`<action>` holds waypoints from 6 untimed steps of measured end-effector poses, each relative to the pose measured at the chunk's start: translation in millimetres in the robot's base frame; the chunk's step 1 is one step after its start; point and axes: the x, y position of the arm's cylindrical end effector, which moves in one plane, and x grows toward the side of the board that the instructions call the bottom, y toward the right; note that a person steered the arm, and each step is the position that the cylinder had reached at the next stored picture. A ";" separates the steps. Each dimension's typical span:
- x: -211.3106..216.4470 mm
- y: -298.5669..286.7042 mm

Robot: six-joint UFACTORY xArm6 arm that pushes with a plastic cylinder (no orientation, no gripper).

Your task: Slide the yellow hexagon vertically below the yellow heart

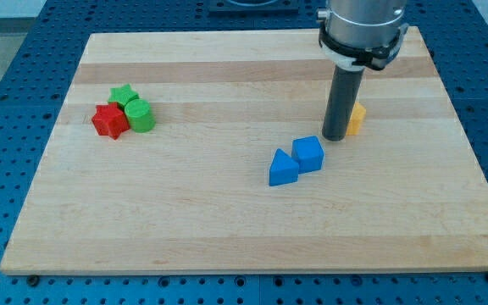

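Note:
My tip (335,137) rests on the wooden board (227,229) at the view's right of centre. One yellow block (357,119) shows just right of the rod, touching it or nearly so and partly hidden behind it. Its shape cannot be made out. No second yellow block shows.
A blue cube (308,153) and a blue triangular block (283,168) sit close together just below-left of my tip. At the view's left, a red star (109,121), a green star (124,95) and a green cylinder (140,115) are clustered together.

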 end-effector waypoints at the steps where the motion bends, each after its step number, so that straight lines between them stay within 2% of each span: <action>1: -9.7 14.3; 3: -26.2 45.6; 5: -61.5 53.8; 6: -62.8 71.0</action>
